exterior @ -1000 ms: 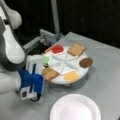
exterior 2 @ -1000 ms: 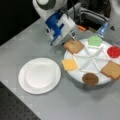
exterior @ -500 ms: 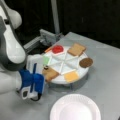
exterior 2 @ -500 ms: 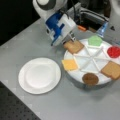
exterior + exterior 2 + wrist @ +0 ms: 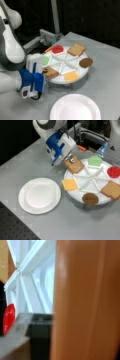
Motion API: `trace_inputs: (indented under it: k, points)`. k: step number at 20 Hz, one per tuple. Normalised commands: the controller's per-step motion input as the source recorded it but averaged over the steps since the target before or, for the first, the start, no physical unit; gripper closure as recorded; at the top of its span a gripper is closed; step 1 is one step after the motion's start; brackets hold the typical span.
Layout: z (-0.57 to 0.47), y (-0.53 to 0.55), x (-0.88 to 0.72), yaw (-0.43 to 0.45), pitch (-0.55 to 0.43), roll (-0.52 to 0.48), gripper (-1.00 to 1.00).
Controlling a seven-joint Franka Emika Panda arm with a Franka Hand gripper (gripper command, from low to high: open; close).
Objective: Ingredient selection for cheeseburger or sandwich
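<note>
Your gripper (image 5: 70,159) sits at the near bread square (image 5: 74,165) in its tray (image 5: 82,195) compartment, seemingly clamped on its edge though I cannot tell for sure, so lift it level, clearing the dividers, with the plate (image 5: 40,195) still bare.

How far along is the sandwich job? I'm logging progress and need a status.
Nothing is assembled: the white plate is bare, and the lettuce, tomato, cheese, patty and far bread sit in the tray. The gripper is at the near bread square. All stacking remains.
</note>
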Motion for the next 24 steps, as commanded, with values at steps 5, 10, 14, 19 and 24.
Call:
trace_inputs:
  k: [5, 10, 14, 19, 24]
  points:
    - [0.31, 0.00, 0.10, -0.040, 0.158, 0.077, 1.00]
    - [0.86, 0.04, 0.11, -0.114, 0.280, -0.121, 1.00]
    - [0.92, 0.02, 0.23, -0.228, 0.183, -0.641, 1.00]
    - [0.35, -0.06, 0.35, -0.059, 0.040, -0.741, 1.00]
    - [-0.03, -0.29, 0.54, 0.161, 0.056, -0.589, 1.00]
